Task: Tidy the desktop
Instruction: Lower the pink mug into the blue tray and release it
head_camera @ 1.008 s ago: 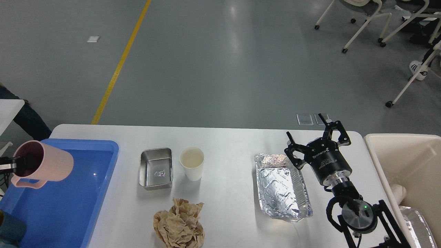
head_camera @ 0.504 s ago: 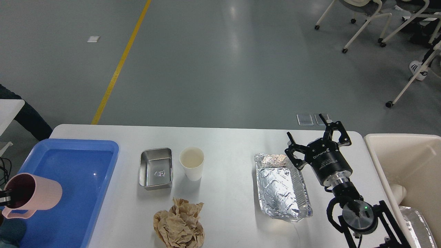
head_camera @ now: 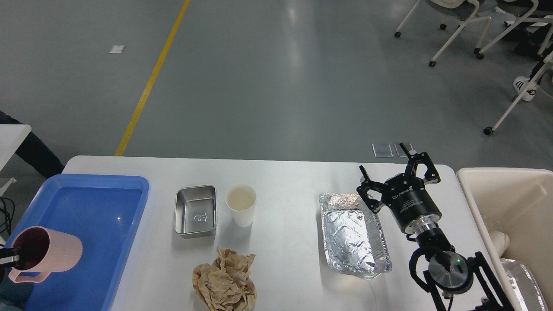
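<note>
The white desktop (head_camera: 285, 177) holds a steel container (head_camera: 195, 211), a white paper cup (head_camera: 240, 204), a crumpled brown paper (head_camera: 224, 281) and a foil tray (head_camera: 353, 233). At the left edge of the view my left gripper (head_camera: 9, 255) is shut on the rim of a pink cup (head_camera: 47, 254). It holds the cup tilted on its side over the near left part of the blue tray (head_camera: 103, 183). Most of that gripper is out of view. My right gripper (head_camera: 382, 159) is open and empty, just right of the foil tray's far end.
A cream bin (head_camera: 505, 172) stands off the desktop's right end, with foil (head_camera: 520, 276) and a white item inside. A dark teal thing (head_camera: 13, 298) sits at the bottom left corner. Chairs stand on the floor at far right.
My left gripper has carried the pink cup down toward me, from the tray's far left to its near left. The right arm has not moved.
</note>
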